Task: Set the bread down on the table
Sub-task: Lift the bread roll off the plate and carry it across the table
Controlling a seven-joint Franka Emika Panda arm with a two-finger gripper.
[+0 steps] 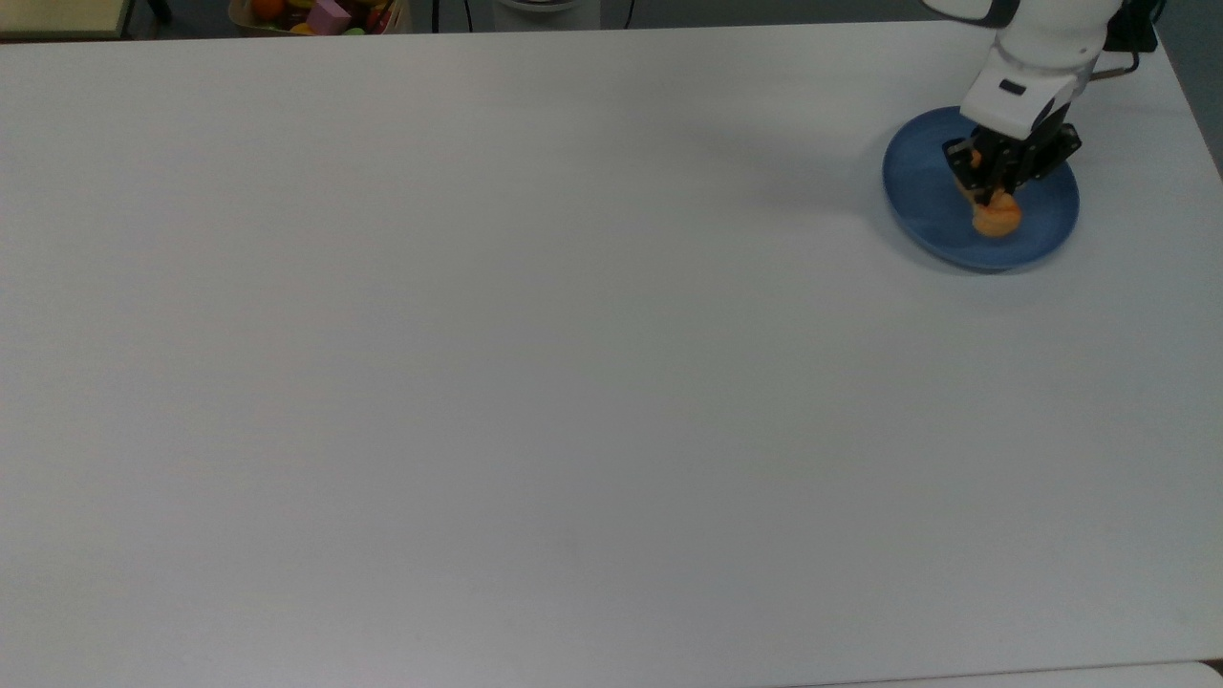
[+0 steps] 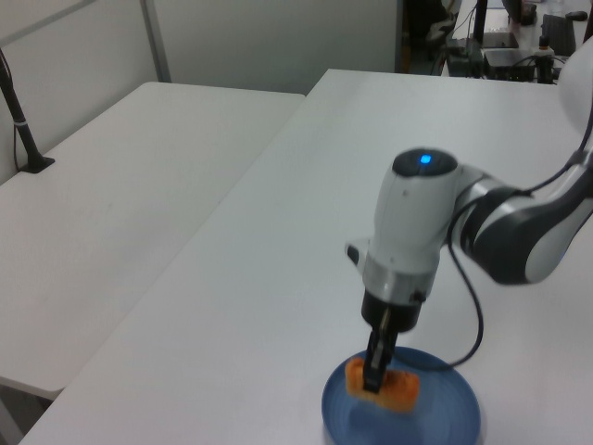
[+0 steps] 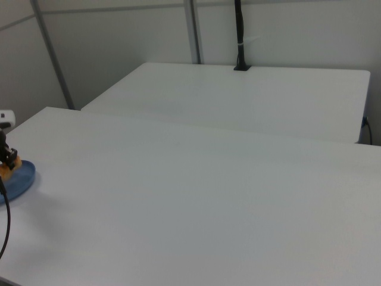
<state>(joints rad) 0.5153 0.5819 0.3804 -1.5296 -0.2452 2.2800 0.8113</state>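
Top view: gripper (image 1: 997, 187) sat over blue plate (image 1: 922, 196) at far right of white worktop (image 1: 535, 363), fingers squeezed tight on bread (image 1: 997, 212). Bread looked small & orange, one end poking out below the black fingers, w/ plate under it. Couldn't tell from here if bread touched plate or hung just above it. White arm (image 1: 1037, 48) came in from top right corner. Box of bright toys (image 1: 320, 14) sat past worktop's far edge, top left, well apart from plate.

Left view: gripper (image 2: 374, 378) pointed straight down, clamped on bread (image 2: 394, 387) near its middle. Bread looked lifted a bit off plate (image 2: 445, 417), left end inside plate's rim. Blue light glowed on top of arm (image 2: 417, 232). 2nd white table (image 2: 111, 204) stood beside worktop (image 2: 278, 278) on the left view's left.

Right view: plate (image 3: 18, 179) & bread (image 3: 11, 168) showed small at the right view's left edge, gripper (image 3: 7, 156) on top. Rest of worktop (image 3: 208, 202) lay bare & white.
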